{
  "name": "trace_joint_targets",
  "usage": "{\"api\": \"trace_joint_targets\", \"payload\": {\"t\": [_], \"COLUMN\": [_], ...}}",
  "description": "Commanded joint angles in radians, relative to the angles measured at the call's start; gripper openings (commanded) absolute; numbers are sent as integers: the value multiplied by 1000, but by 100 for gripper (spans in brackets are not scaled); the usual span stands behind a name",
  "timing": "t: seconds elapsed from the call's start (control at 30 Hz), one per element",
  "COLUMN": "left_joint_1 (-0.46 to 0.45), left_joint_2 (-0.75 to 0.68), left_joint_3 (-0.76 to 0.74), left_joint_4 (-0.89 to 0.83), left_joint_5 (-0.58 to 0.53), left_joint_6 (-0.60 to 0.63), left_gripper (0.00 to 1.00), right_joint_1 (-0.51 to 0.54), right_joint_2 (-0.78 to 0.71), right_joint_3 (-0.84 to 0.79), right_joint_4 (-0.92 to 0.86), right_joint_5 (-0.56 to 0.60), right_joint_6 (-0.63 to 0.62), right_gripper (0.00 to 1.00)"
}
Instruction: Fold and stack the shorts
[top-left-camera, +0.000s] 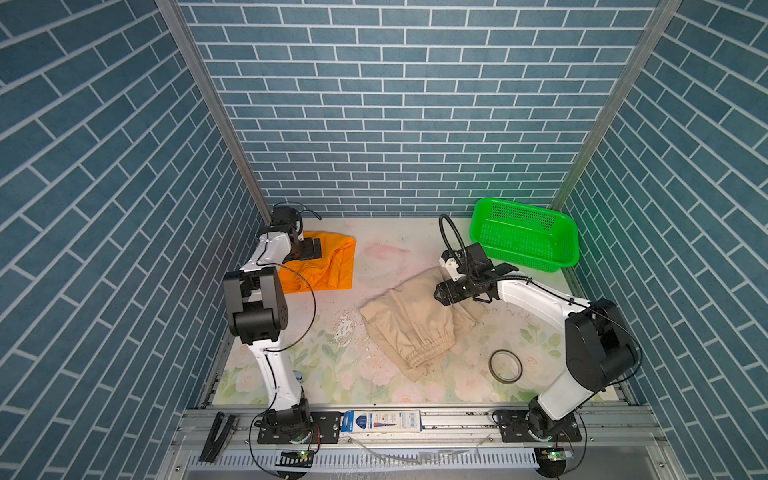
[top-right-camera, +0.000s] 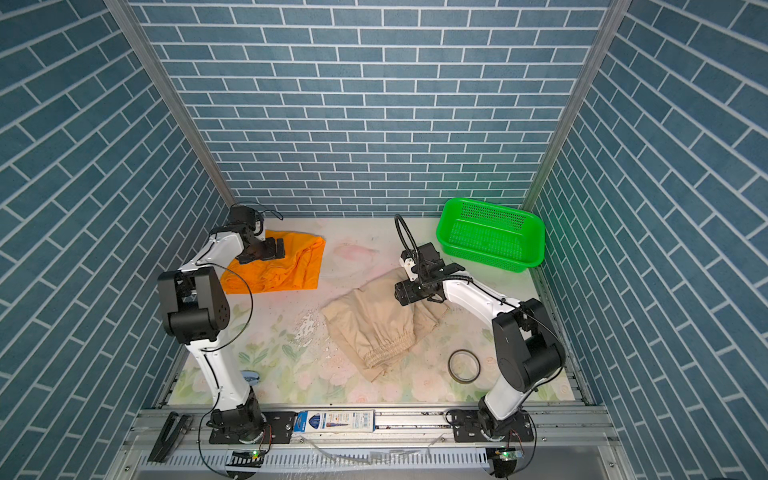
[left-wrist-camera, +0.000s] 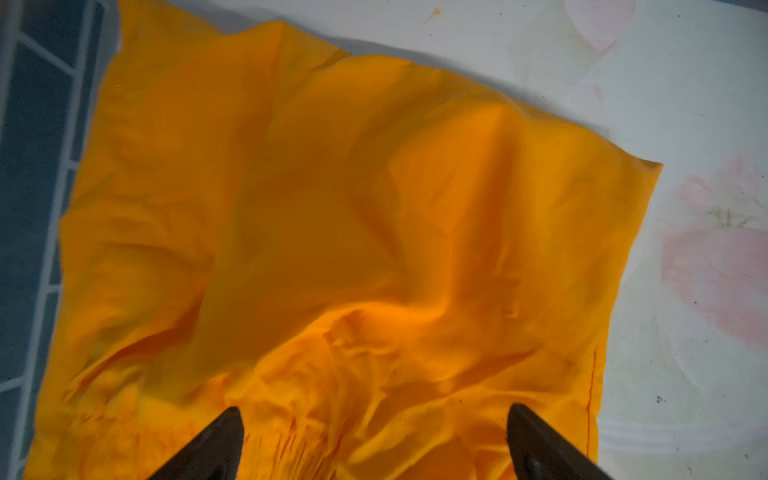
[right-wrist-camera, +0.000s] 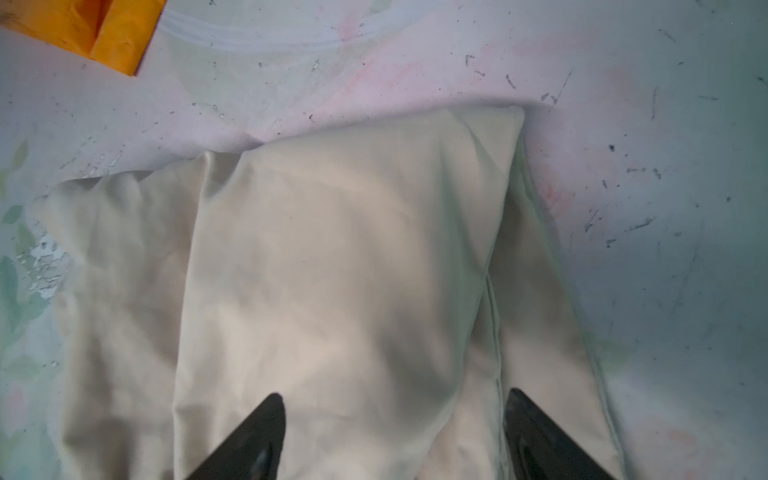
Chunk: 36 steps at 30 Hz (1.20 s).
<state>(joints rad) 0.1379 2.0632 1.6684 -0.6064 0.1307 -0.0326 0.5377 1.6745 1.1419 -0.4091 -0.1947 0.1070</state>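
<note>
Top views both showed the flowered desk (top-left-camera: 395, 249) filling the lower middle of the frame, boxed in by blue brick-patterned walls (top-left-camera: 374, 104). The beige shorts (top-left-camera: 407, 328) lay crumpled near the centre of the frame, with their gathered waistband (top-left-camera: 430, 345) turned toward the lower edge. In the right wrist view, one layer of the beige shorts (right-wrist-camera: 332, 270) lay folded over another. The orange shorts (top-left-camera: 328, 266) lay at centre left, close to the left wall and well apart from the beige pair. The green basket (top-left-camera: 523, 220) sat right of centre, by the back wall.

My left gripper (top-left-camera: 313, 249) hung over the upper left part of the orange shorts. In the left wrist view my fingers (left-wrist-camera: 216, 440) stood spread wide and clamped nothing, with orange cloth beneath them. I could not tell whether they touched it.

My right gripper (top-left-camera: 438, 295) hung over the upper right part of the beige shorts. In the right wrist view it was released, jaws apart, with the cloth lying loose below.

A dark ring (top-left-camera: 491, 365) lay flat at lower right, near the beige shorts but apart from them.
</note>
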Motion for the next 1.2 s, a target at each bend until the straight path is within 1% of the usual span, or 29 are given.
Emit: {"api": "trace_joint_targets", "payload": {"t": [0.0,0.1,0.17,0.27,0.33,0.57,0.7,0.77,0.87,0.97,1.03,1.1,1.13,1.17], "left_joint_1": [-2,-1,-3,-4,-6,-29,-49,-58,-75,-91,-99,-106,-109,-112], "left_joint_2": [44,74,83,61,29,-85,-152,-180,-232,-284,-317,-343,-359,-375], "left_joint_3": [35,29,16,-44,-114,-355,-455,-485,-537,-581,-592,-586,-577,-569], "left_joint_4": [-50,-65,-78,-70,-48,36,68,62,67,80,78,61,48,38], "left_joint_5": [63,81,93,116,127,161,170,166,170,172,171,162,154,145], "left_joint_6": [21,-9,-21,-37,-58,-111,-113,-112,-116,-128,-128,-128,-130,-136], "left_gripper": [100,97,91,85,84,82,81,80,80,81,82,84,87,89], "right_joint_1": [-8,-19,-24,-30,-30,-33,-33,-39,-42,-42,-39,-34,-33,-33], "right_joint_2": [28,64,86,99,116,169,162,146,94,32,-31,-93,-133,-170], "right_joint_3": [28,51,60,57,63,22,-28,-63,-145,-255,-342,-411,-442,-456], "right_joint_4": [-8,-28,-35,-30,-42,-37,-35,-36,-12,40,79,101,104,95], "right_joint_5": [17,5,-7,-48,-67,-71,-13,0,-42,-112,-140,-145,-135,-121], "right_joint_6": [-58,-50,-51,-53,-60,-68,-58,-40,6,84,155,209,231,242], "right_gripper": [83,83,84,84,84,84,83,79,71,63,55,54,56,61]}}
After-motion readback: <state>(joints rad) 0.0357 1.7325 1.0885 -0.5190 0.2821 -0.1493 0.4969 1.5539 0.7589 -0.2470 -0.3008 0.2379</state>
